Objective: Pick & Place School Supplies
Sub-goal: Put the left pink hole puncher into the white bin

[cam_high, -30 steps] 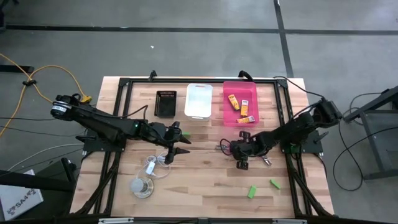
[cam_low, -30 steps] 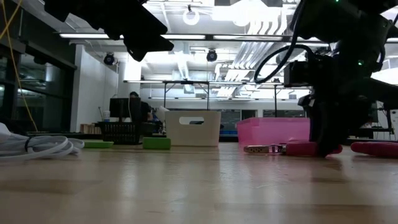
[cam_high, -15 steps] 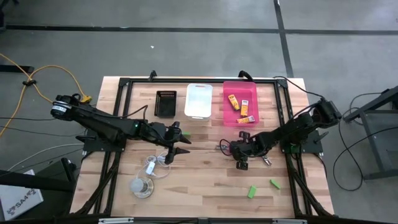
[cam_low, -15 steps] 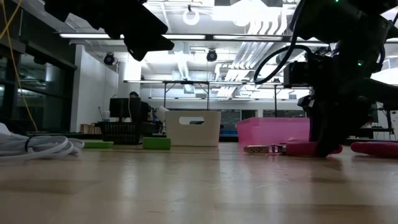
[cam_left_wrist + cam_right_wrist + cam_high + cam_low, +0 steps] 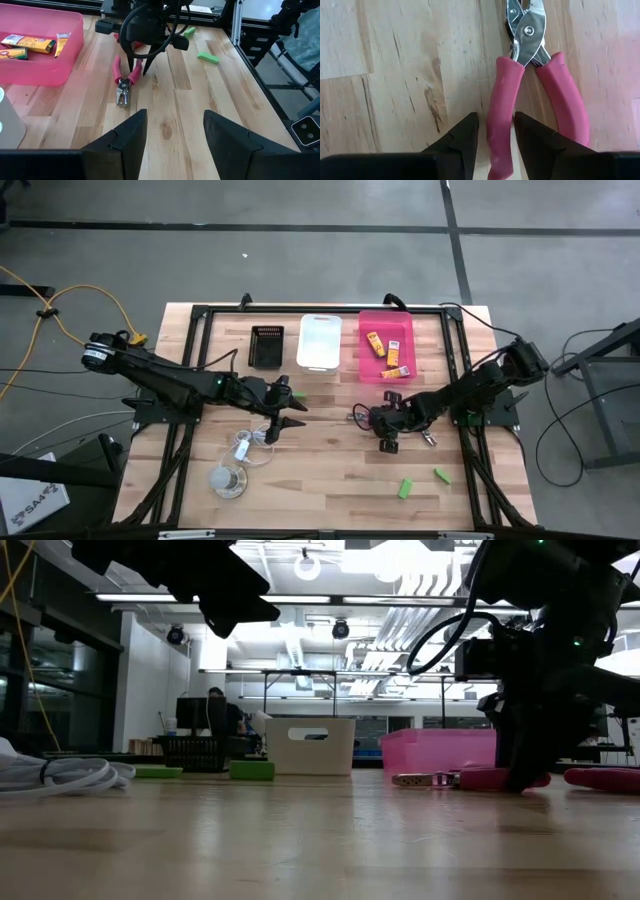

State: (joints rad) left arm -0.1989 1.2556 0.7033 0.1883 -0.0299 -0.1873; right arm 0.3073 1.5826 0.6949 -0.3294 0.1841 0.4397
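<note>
A pink-handled tool with metal jaws lies flat on the wood, and my right gripper points down over it, open, its fingers on either side of one handle; the high view shows the gripper at table centre-right. A second pink-handled tool lies close by. Yellow-orange packets lie in the pink bin. Two green pieces lie flat near the near edge, another beside my left gripper. My left gripper hovers open left of centre, its fingers wide apart. My right gripper comes from above, pointing down, with its fingers lying across one pink handle near that handle's free end. One finger is close against the handle, and bare wood shows between the other finger and it. Whether it touches, I cannot tell. The tool lies flat.
Along the far edge stand a black basket, a white bin and the pink bin. A coiled white cord and a pale disc lie near my left gripper. Bare wood stretches between the two grippers and toward the near edge.
</note>
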